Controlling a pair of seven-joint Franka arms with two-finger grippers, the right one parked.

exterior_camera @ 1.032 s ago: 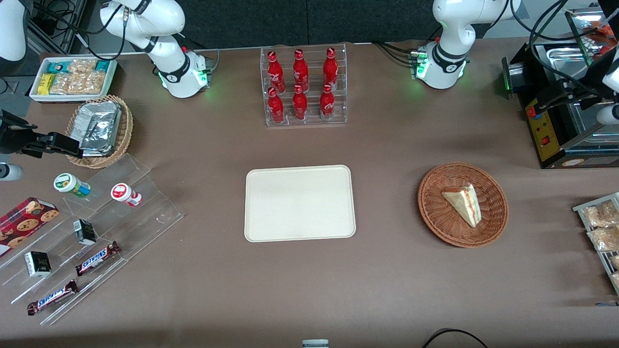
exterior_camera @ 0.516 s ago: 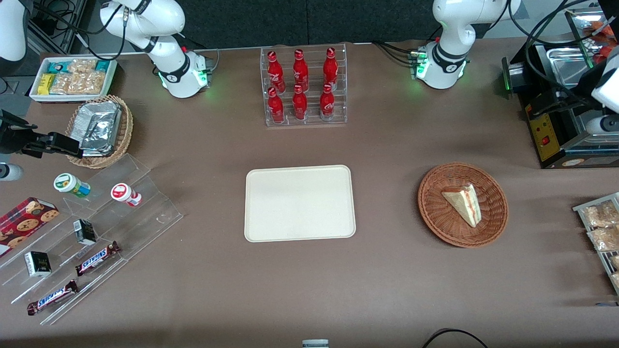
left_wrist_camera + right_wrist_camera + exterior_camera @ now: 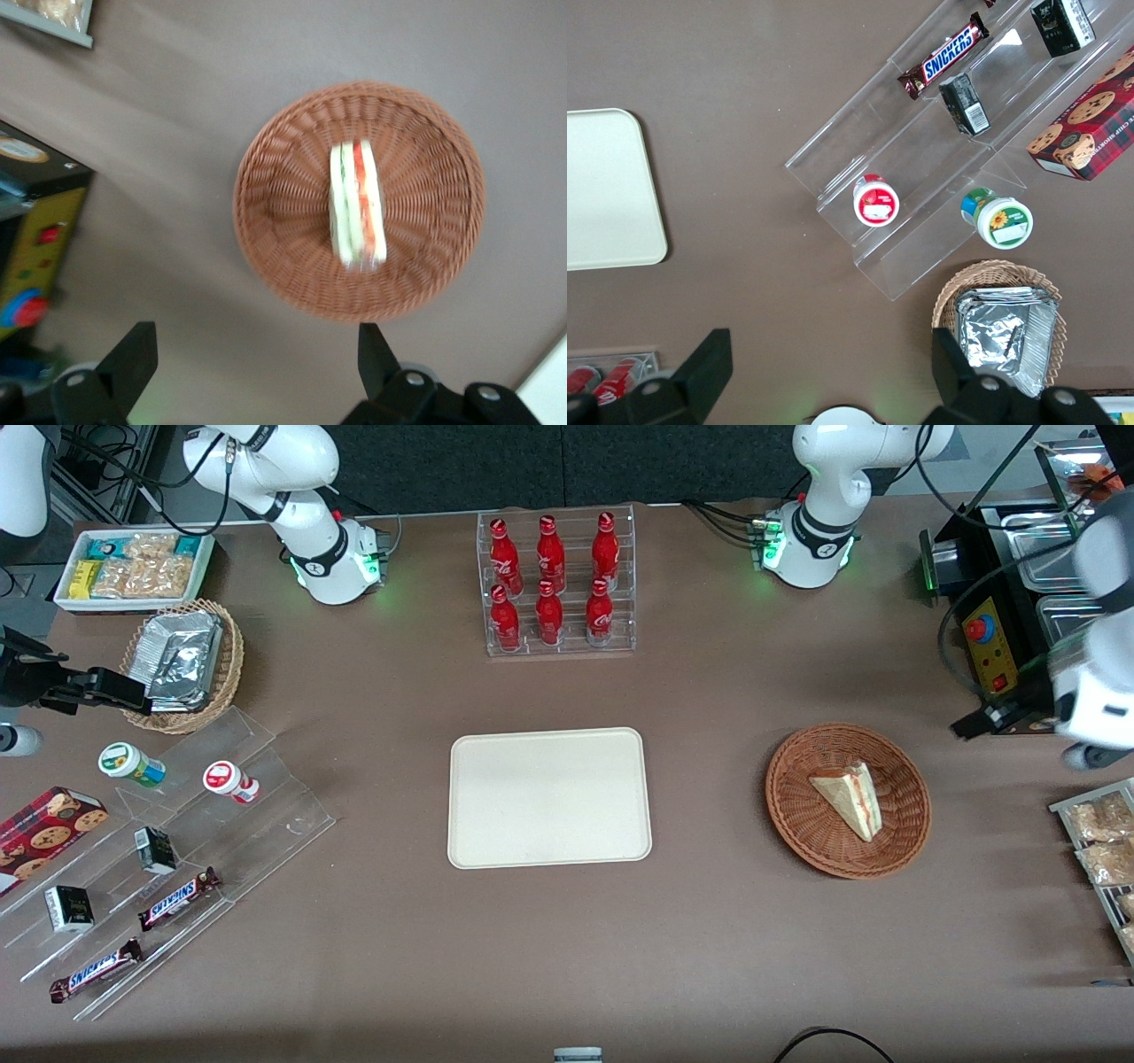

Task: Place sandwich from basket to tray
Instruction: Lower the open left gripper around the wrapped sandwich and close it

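Standing on edge in the round reddish-brown woven wicker basket (image 3: 848,800) is the small triangular sandwich (image 3: 850,797) of pale white bread, its red and green filling showing along the cut edge. It looks light, soft and easily crushed, so I'd say a gentle pinch across the two bread faces near the thick end would suit best. The left arm's gripper (image 3: 252,350) hangs above the table just beside the basket, fingers (image 3: 133,354) spread wide and holding nothing. The flat cream rectangular tray (image 3: 549,797) sits well apart, toward the table's middle.
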